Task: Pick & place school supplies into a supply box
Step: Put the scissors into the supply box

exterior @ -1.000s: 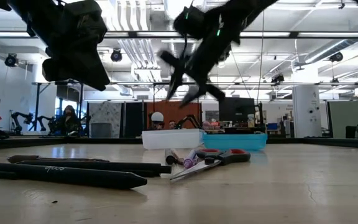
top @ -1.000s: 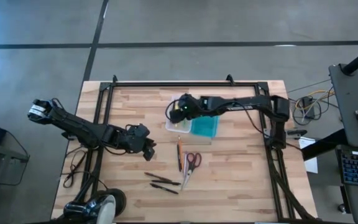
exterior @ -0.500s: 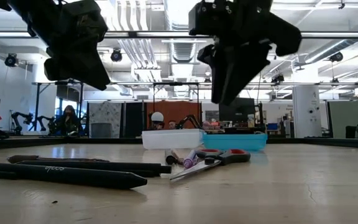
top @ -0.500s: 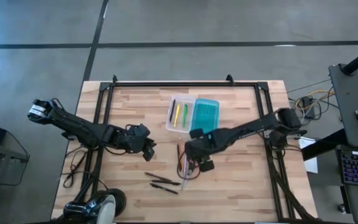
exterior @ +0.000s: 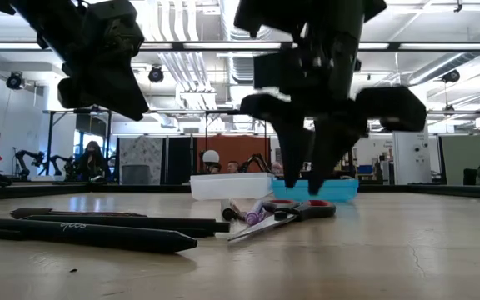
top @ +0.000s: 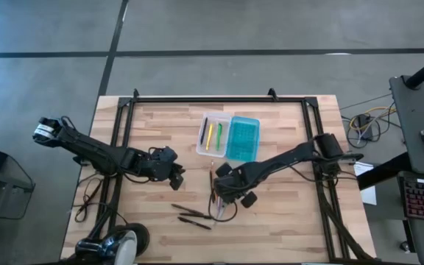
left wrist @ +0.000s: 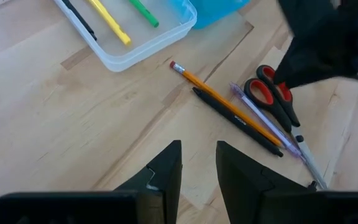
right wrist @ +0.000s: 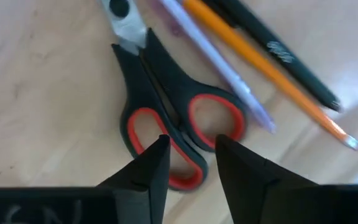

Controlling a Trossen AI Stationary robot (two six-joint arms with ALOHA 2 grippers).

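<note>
The supply box lies open at the table's middle, its teal lid beside it. A dark pen, a yellow pencil and a green marker lie in it. Red-handled scissors lie on the wood just near of the box, next to a lavender pen, an orange pencil and a dark pen. My right gripper hovers open, close above the scissors' handles, pointing down. My left gripper waits at the left, slightly open and empty.
Three more dark pens lie near the table's front, left of the scissors; they also show in the low view. A black frame rail runs round the table. Bare wood lies to the right of the scissors.
My right gripper has gone from above the supply box toward the table's near edge and has come down over the scissors. My left gripper has kept still.
</note>
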